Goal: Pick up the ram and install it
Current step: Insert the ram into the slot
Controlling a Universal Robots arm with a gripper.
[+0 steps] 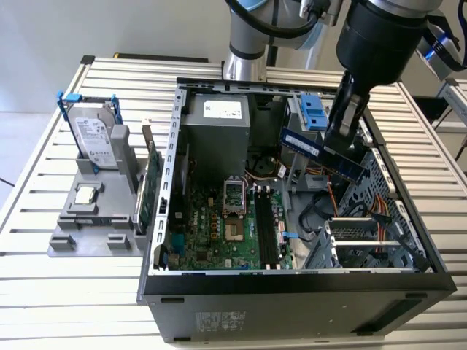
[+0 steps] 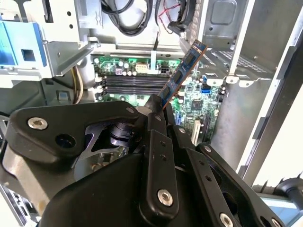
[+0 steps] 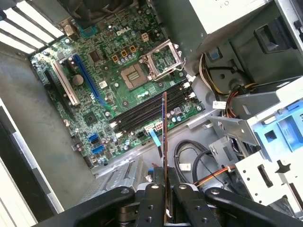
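My gripper [image 1: 337,142] is shut on the ram [image 1: 303,141], a long dark blue stick, and holds it tilted in the air over the exterior view's right half of the open computer case [image 1: 168,219]. The black memory slots [image 1: 264,226] lie on the green motherboard [image 1: 211,233], below the stick and toward the exterior view's left. In the first wrist view the ram [image 3: 164,123] stands edge-on out of the gripper [image 3: 164,187], high above the slots [image 3: 151,106]. In the second wrist view the ram [image 2: 182,75] sticks out from the fingers [image 2: 158,106] toward the slots [image 2: 132,82].
A grey fixture [image 1: 95,226] on the exterior view's left holds a hard drive [image 1: 95,138], a square silver chip [image 1: 86,195] and a green expansion card [image 1: 148,189]. Inside the case are the power supply [image 1: 215,124], a blue drive clip [image 1: 314,109] and loose cables [image 1: 343,211].
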